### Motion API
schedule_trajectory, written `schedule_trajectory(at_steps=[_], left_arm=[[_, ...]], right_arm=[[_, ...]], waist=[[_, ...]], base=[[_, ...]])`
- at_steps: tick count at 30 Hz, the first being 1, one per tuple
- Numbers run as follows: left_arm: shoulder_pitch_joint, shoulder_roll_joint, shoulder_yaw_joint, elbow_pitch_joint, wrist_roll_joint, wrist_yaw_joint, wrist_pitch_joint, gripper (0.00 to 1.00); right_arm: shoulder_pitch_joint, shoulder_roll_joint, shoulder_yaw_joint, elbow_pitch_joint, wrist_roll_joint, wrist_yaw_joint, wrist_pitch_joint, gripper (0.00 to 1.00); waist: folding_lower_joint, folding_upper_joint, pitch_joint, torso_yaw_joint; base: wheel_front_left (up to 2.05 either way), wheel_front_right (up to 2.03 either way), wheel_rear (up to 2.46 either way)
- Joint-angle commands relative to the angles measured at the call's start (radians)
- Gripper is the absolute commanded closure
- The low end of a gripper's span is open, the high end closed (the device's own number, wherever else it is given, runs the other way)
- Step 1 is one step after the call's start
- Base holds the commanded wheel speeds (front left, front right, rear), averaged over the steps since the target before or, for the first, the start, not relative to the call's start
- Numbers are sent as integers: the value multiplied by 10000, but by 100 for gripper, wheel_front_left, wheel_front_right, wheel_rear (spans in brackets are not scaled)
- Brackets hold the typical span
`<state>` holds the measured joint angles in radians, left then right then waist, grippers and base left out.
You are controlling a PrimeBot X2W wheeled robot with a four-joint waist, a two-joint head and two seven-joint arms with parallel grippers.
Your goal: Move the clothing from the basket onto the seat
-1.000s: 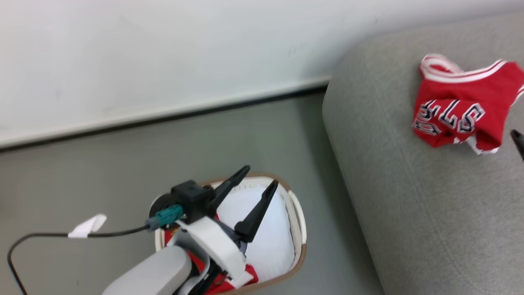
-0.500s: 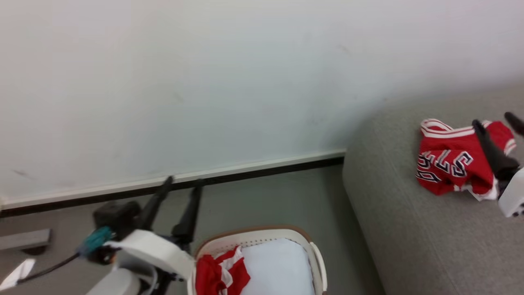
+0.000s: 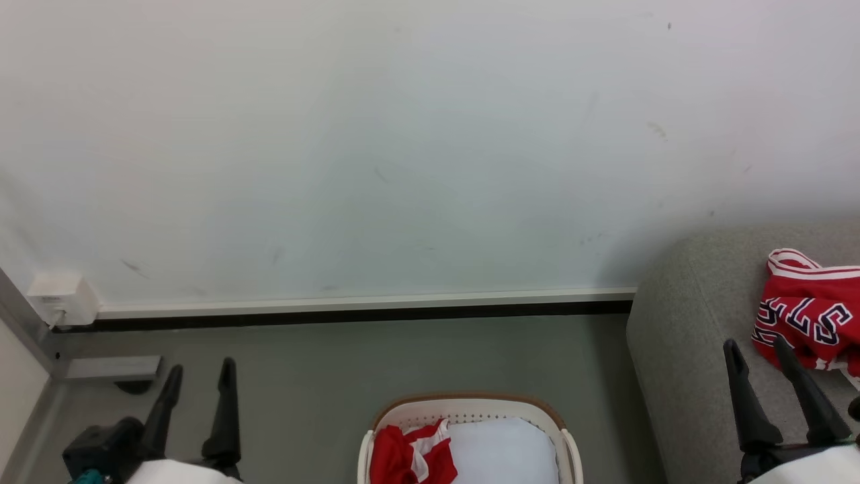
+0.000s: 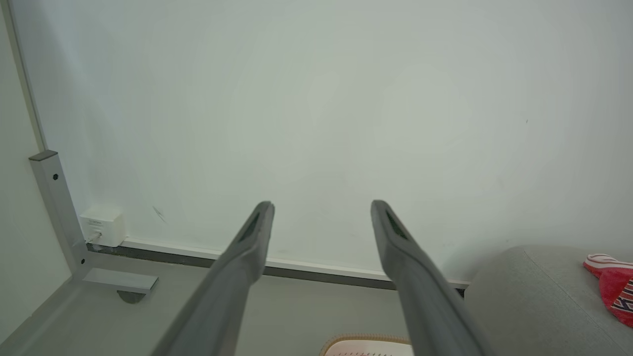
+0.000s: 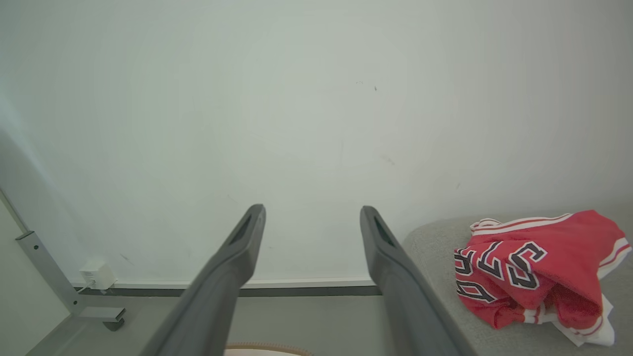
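Since the jersey (image 3: 809,323) is laid on the seat (image 3: 678,376) while the striped garment (image 3: 410,457) is left in the basket (image 3: 470,405), beside its white liner (image 3: 504,454), the task is judged half done. The left gripper (image 3: 201,366) and right gripper (image 3: 755,343) are held wide open, nothing gripped.

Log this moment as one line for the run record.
jersey: on sofa | striped garment: in basket | left jaws: open, empty | right jaws: open, empty
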<state>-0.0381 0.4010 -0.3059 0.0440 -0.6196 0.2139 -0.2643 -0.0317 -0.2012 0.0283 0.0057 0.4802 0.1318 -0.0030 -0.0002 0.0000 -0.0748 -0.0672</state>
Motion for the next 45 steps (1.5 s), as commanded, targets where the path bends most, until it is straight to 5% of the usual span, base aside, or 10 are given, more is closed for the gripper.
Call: schedule_trajectory(at_steps=[1, 10, 19, 45], left_arm=[[322, -217, 321, -5, 416, -111, 0, 0], [1235, -1582, 1687, 199, 1721, -876, 0, 0], [1226, -2431, 2457, 660, 2686, -1812, -1, 0], [626, -3253, 2886, 1244, 3781, -2946, -1, 0]], right_arm=[[414, 153, -69, -20, -200, -22, -398, 0], [1010, 395, 376, 891, -446, -22, -1988, 0], [557, 206, 680, 1640, -428, -22, -2452, 0], [-153, 338, 867, 1990, -575, -22, -2619, 0]], waist=[[2, 0, -38, 131], [2, 0, -65, 293], [2, 0, -52, 261], [2, 0, 336, -108]], base=[[0, 0, 0], [0, 0, 0], [0, 0, 0], [0, 0, 0]])
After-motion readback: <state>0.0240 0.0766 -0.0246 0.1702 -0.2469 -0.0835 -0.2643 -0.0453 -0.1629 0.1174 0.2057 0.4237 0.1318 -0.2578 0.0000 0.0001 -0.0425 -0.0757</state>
